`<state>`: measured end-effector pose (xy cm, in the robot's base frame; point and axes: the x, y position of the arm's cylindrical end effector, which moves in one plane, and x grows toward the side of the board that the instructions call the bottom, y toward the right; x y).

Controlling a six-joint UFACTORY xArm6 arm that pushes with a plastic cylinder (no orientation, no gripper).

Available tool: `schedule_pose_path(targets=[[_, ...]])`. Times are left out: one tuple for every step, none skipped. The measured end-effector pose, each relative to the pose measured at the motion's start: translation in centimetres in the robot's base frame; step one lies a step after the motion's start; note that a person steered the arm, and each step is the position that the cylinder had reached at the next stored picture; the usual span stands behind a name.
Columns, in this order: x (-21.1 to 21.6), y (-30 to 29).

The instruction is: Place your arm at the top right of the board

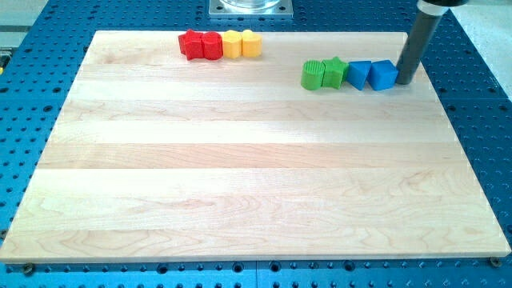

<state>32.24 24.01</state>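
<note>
Already the work looks close to done: my tip (406,82), the lower end of the straight dark rod that serves as my end effector, stands near the top right corner of the pale wooden bench (240,176), just inside its right edge and a little below its top edge. The step in hand, as I judge it, is the last bit of positioning, since the task asks only that the arm sit at the bench's top right and moves no block. If any move is left, it calls for a short slide toward the top edge and slightly toward the right edge, away from the blocks, so that nothing gets nudged. The end effector has no jaws, so it is neither wide nor narrow and it holds nothing; the tip sits just beside the right face of the blue cube-like block (384,74), and I cannot tell whether the two touch or stand a hair apart. That block ends a row running toward the left edge: a second blue block (358,74), a green star-shaped block (334,71) and a green rounded ribbed block (312,74), each close against the next. Well apart, along the top edge and left of its middle, lie two red blocks (200,44) and two yellow blocks (242,43) in a tight line, their exact shapes hard to make out. A metal plate (251,7) shows beyond the top edge.
</note>
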Motion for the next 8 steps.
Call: schedule_pose_path(targets=[[0.0, -4.4], [0.0, -5.4], [0.0, -5.4], [0.0, -2.0], [-0.8, 5.7], [-7.3, 9.9], [-13.1, 9.3], [-13.1, 8.9]])
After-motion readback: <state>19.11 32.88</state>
